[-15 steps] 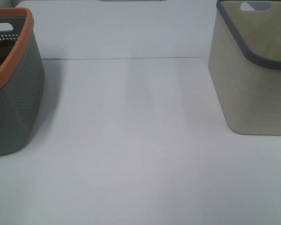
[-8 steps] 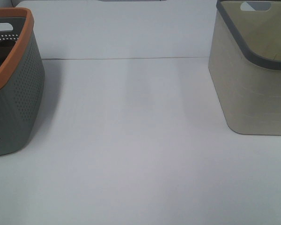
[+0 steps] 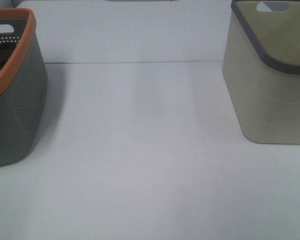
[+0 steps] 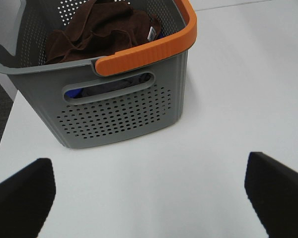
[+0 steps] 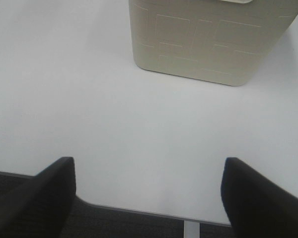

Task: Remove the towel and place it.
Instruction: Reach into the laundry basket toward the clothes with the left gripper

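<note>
The towel (image 4: 102, 29) lies bunched in the grey basket (image 4: 144, 52), straight ahead of the nearer left claw (image 4: 149, 181); it and the right claw (image 5: 149, 173) gape empty.

Towel (image 4: 104, 29): dark brown terry cloth, soft looped pile. Laundry basket (image 4: 114, 116): matt grey plastic with perforated walls and a smooth orange plastic rim. Storage bin (image 5: 208, 44): matt beige plastic with faint embossed lines and a grey rim. Tabletop (image 3: 140, 160): smooth, white, matt.
</note>
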Motion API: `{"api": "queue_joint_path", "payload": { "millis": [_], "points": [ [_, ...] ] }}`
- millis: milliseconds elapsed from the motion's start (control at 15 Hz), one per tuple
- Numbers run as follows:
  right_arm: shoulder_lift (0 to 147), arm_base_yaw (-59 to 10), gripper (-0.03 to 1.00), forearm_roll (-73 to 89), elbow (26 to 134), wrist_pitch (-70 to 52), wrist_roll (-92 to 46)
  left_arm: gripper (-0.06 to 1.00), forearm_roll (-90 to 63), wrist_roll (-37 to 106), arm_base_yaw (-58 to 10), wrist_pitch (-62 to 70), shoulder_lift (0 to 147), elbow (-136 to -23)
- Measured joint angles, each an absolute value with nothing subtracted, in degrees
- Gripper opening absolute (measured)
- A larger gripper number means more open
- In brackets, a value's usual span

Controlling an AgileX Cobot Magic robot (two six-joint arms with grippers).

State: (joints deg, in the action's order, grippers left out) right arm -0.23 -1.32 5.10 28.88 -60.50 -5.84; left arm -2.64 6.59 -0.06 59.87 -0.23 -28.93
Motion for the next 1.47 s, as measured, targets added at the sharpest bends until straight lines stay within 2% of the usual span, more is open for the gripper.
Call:
{"api": "queue_joint_path", "payload": {
  "millis": [1467],
  "points": [
    [-0.23, -1.32, 0.70, 5.10, 28.88, -60.50, -5.84, 0.99, -2.81, 6.59, -0.06, 59.87, -0.23, -28.93]
  ]
}}
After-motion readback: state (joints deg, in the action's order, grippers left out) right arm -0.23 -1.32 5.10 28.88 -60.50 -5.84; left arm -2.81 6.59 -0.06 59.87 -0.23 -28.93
